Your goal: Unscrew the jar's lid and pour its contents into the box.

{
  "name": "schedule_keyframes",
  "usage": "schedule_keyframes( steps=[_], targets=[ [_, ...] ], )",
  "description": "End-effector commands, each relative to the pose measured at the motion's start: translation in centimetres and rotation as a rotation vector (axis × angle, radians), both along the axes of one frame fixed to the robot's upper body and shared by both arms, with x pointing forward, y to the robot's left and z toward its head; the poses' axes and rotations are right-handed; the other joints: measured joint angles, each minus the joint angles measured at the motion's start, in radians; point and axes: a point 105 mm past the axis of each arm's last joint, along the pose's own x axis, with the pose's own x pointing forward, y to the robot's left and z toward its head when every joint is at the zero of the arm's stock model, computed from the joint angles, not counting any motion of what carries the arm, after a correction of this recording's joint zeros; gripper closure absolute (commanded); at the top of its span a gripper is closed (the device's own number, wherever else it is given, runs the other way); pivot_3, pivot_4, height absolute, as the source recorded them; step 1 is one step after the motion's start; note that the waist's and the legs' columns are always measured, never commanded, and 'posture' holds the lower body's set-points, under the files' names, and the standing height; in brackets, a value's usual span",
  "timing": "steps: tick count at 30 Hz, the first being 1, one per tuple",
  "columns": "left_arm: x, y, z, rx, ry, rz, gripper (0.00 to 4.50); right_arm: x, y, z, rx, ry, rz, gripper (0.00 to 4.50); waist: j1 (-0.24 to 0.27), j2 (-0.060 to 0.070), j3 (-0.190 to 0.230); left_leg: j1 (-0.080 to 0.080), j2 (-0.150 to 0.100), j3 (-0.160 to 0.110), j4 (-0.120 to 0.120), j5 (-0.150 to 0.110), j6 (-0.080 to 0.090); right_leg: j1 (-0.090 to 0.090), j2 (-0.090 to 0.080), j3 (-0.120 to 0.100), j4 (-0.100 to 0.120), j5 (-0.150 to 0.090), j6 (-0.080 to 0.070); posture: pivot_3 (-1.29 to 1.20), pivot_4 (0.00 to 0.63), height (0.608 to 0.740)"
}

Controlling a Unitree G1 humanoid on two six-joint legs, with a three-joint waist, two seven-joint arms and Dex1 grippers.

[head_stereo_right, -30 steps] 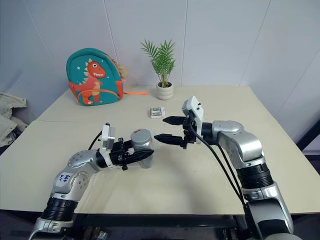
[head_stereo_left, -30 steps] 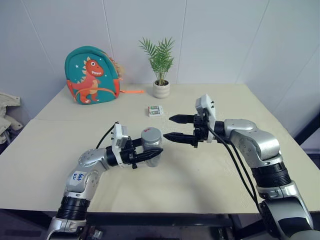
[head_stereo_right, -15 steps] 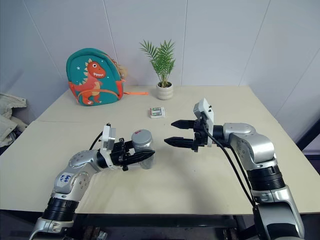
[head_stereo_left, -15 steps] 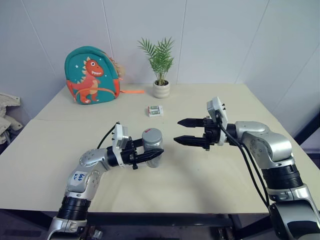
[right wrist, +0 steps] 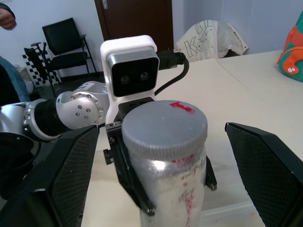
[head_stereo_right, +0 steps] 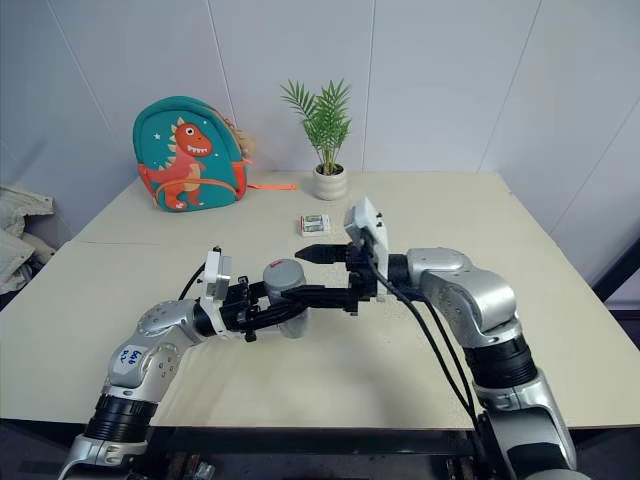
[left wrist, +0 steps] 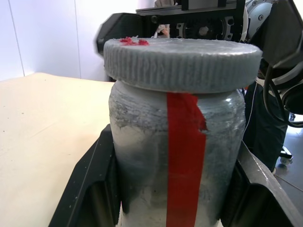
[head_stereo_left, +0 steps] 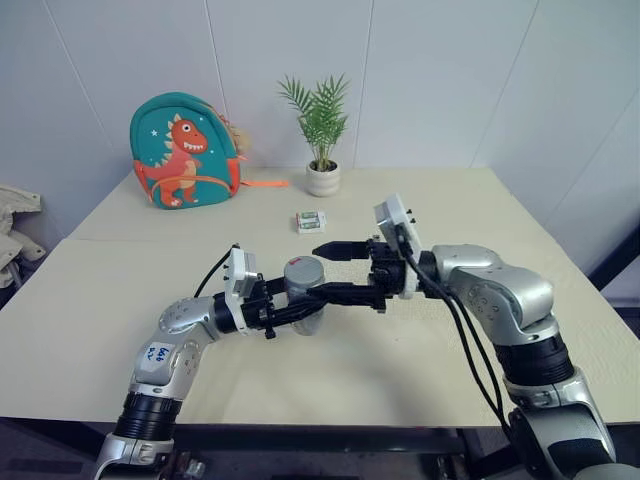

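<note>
Jar (head_stereo_left: 304, 291), lid (right wrist: 164, 126) on, clamped upright in left gripper (head_stereo_left: 296, 313); right gripper (head_stereo_left: 332, 272) jaws spread wide, straddling the lid untouched.

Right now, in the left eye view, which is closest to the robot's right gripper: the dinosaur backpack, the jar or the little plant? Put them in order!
From the right gripper:
1. The jar, between its open fingers, held by the left gripper.
2. The plant, at the table's back, middle.
3. The dinosaur backpack, back left corner.
</note>
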Motion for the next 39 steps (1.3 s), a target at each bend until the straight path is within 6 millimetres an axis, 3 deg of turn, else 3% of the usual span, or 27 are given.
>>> schedule_keyframes(
  steps=[1, 8, 19, 39],
  targets=[
    [-0.2, 0.0, 1.1, -0.007, -0.048, -0.014, 2.44, -0.3, 0.8, 1.3, 0.015, -0.068, 0.015, 0.02, 0.001, 0.0, 0.0, 0.0, 0.0, 0.0, 0.0, 0.0, 0.0, 0.0, 0.0, 0.0, 0.0, 0.0, 0.0, 0.0, 0.15, 0.74],
    [-0.2, -0.1, 1.2, -0.006, -0.049, -0.016, 2.44, 0.3, 1.1, 1.5, 0.027, -0.078, -0.005, 0.02, 0.0, 0.0, 0.0, 0.0, 0.0, 0.0, 0.0, 0.0, 0.0, 0.0, 0.0, 0.0, 0.0, 0.0, 0.0, 0.0, 0.15, 0.74],
    [-0.4, 0.1, 1.0, -0.004, -0.045, -0.007, 2.44, 0.8, -0.9, 1.3, 0.022, -0.062, -0.048, 0.02, 0.0, 0.0, 0.0, 0.0, 0.0, 0.0, 0.0, 0.0, 0.0, 0.0, 0.0, 0.0, 0.0, 0.0, 0.0, 0.0, 0.15, 0.74],
    [-0.2, 0.2, 1.1, -0.004, -0.049, -0.003, 2.44, 1.0, -2.4, 1.3, 0.021, -0.031, -0.039, 0.02, -0.001, 0.0, 0.0, 0.0, 0.0, 0.0, 0.0, 0.0, 0.0, 0.0, 0.0, 0.0, 0.0, 0.0, 0.0, 0.0, 0.15, 0.74]
  ],
)
